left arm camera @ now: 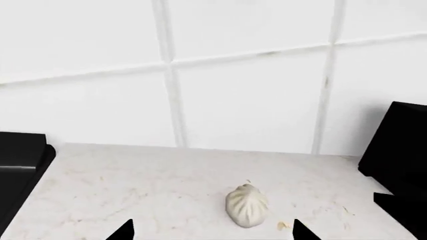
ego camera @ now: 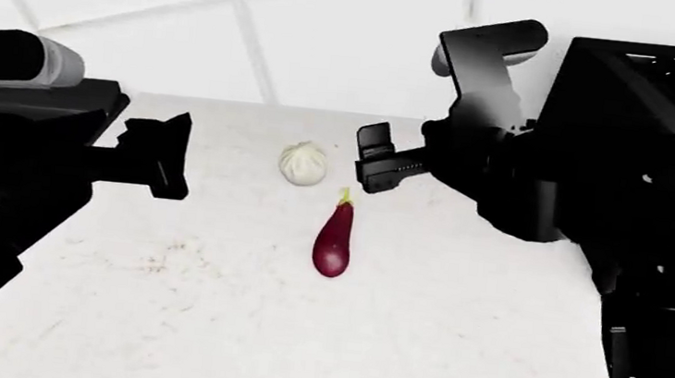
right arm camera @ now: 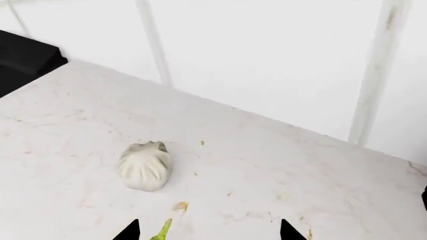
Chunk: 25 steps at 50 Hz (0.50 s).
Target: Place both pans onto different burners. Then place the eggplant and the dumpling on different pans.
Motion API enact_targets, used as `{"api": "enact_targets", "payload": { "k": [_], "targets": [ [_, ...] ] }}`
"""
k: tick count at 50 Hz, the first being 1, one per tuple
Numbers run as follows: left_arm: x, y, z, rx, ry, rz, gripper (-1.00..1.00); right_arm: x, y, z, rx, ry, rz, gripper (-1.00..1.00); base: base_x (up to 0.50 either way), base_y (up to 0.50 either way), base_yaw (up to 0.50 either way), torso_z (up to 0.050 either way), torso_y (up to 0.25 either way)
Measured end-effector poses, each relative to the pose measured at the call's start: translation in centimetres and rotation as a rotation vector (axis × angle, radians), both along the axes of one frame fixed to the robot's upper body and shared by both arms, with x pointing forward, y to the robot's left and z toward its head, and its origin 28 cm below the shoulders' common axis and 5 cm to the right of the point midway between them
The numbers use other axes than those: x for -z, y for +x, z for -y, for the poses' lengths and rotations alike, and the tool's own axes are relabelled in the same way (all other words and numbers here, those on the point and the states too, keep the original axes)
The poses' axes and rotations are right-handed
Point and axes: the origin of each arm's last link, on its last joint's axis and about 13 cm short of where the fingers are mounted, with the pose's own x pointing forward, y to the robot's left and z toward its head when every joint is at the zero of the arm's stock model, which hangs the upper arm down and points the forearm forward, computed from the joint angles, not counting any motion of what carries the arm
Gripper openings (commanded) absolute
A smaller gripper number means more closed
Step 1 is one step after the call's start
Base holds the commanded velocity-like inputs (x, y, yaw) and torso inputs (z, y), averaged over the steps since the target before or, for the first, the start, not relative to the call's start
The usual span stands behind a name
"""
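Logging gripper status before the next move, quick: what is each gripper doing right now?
Left gripper: open, empty, with the dumpling lying apart from it.
Right gripper: open, empty, just beyond the eggplant stem.

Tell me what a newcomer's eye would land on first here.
The purple eggplant lying alone mid-counter, stem toward the wall, stands out against the pale counter. Just behind it sits the white dumpling, near the tiled wall. Two black claws flank them, the left claw and right claw, both empty.
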Motion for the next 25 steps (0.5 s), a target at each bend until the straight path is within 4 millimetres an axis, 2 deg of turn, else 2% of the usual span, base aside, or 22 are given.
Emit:
{"api": "enact_targets", "payload": {
  "k": [25],
  "targets": [
    [0.5, 0.2, -0.2, 0.008, -0.014, -0.013, 1.00, 3.9, 0.3, -2.2, -0.016, 0.077, -0.139, 1.00, 0.00, 0.00, 0.00, 0.000, 0.000]
  ]
}}
